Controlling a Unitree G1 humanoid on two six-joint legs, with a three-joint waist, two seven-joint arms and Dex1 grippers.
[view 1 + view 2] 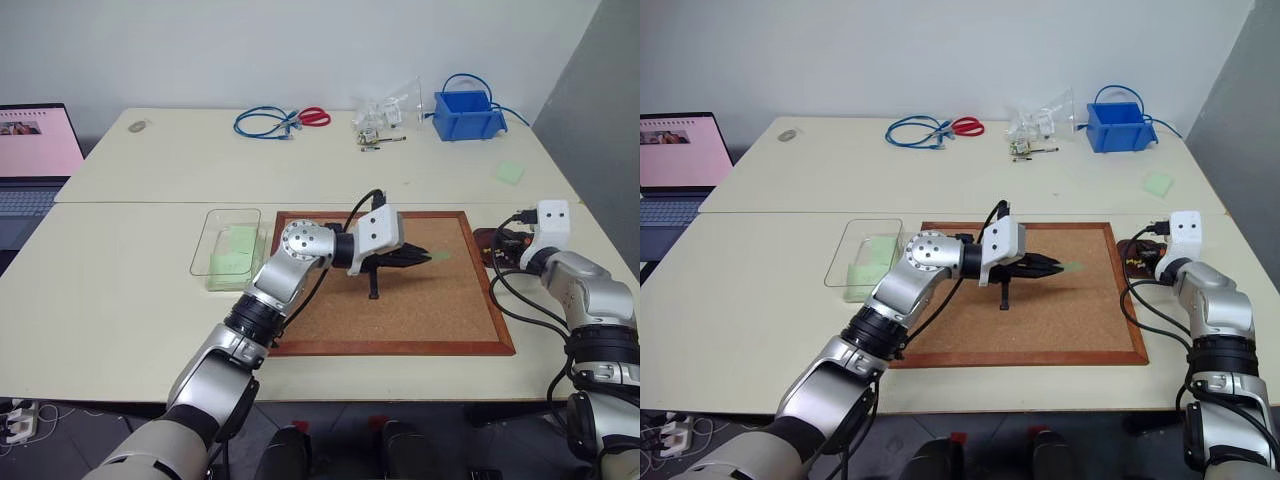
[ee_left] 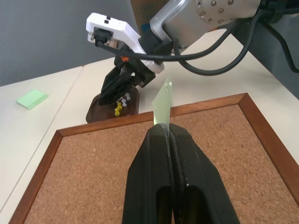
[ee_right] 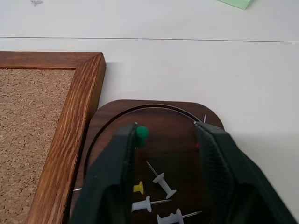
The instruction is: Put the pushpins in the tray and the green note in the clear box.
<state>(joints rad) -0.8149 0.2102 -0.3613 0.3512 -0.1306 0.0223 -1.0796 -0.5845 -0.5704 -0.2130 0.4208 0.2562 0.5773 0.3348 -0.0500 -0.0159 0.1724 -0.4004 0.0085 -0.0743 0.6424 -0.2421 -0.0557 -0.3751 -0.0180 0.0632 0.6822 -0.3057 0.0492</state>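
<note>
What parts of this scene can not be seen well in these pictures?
- Green pushpin: whether it sticks to the right gripper finger or is free, right wrist view.
- Tray: near part cut off by the edge and fingers.
- Green note: lower part hidden inside the left gripper.
</note>
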